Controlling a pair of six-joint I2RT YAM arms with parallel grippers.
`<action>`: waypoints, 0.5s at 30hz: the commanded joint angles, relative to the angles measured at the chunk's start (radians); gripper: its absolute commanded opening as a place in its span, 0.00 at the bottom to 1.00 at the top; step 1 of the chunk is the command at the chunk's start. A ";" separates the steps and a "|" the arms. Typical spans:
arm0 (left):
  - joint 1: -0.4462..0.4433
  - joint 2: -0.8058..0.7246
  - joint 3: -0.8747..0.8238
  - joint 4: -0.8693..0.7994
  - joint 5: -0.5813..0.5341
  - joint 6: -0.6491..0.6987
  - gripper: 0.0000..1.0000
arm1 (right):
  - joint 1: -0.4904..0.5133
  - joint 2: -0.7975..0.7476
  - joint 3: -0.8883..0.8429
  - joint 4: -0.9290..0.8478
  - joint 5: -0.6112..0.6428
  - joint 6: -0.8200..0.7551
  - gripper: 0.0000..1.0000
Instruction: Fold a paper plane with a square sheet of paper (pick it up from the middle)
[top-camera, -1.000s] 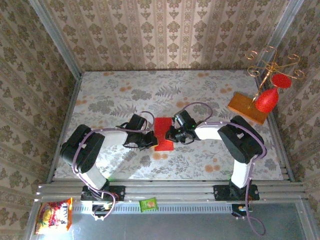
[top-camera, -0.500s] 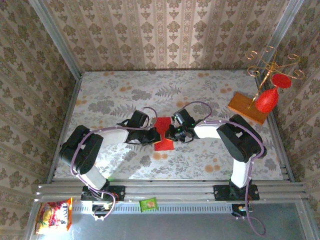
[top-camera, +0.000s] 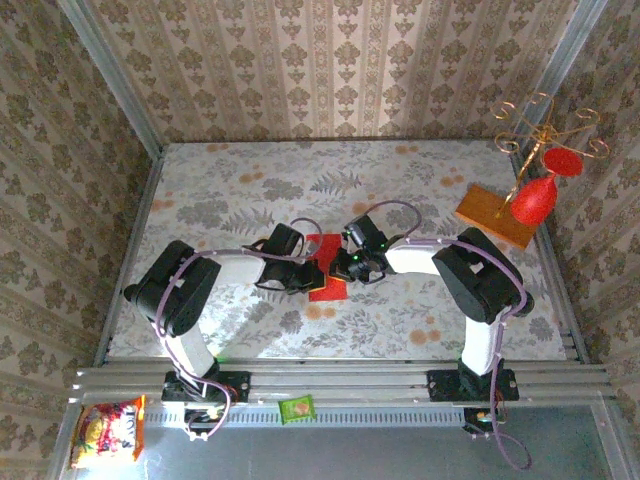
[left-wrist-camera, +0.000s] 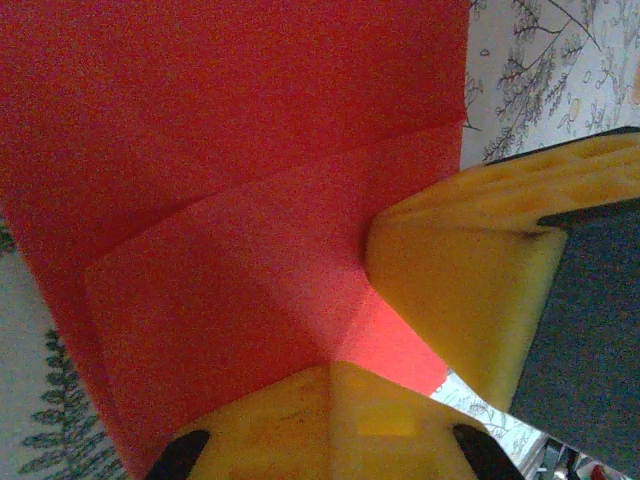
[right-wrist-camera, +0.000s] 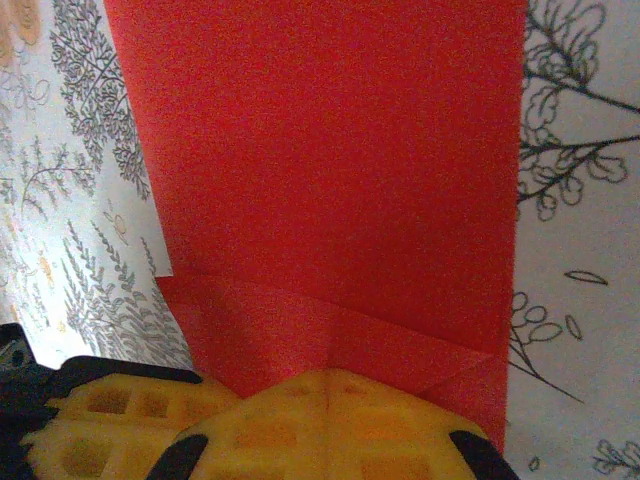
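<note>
the square sheet of paper (top-camera: 328, 290) lies near the middle of the flowered table (top-camera: 250, 190), between the two arms, and both claws are on it. the left gripper (top-camera: 308, 272) has its yellow pads closed tight on the paper's left edge, and the right gripper (top-camera: 342, 266) is closed the same way on the right edge. the two tips are nearly touching over the sheet. in the left wrist view shallow creases fan out from the pinch, and the other arm's yellow finger (left-wrist-camera: 460, 290) presses in just beside it. that pairing looks deliberate: gripping opposite edges at mid-height lets the halves be brought together along a centre line, which is probably the first fold of the plane. the rest of the red sheet lies flat on the table. the fold looks barely begun – there is no pointed shape yet. the thin paper could slip or crease off-centre if the pinches are uneven.
</note>
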 joint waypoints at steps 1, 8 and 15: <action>-0.003 -0.037 -0.070 -0.126 -0.001 0.044 0.00 | -0.010 0.039 0.009 -0.123 0.082 -0.017 0.03; 0.020 -0.197 -0.184 -0.182 -0.049 0.016 0.00 | -0.013 0.038 0.019 -0.147 0.097 -0.044 0.03; 0.049 -0.319 -0.110 -0.182 -0.066 0.034 0.10 | -0.011 -0.013 0.038 -0.083 0.008 -0.053 0.10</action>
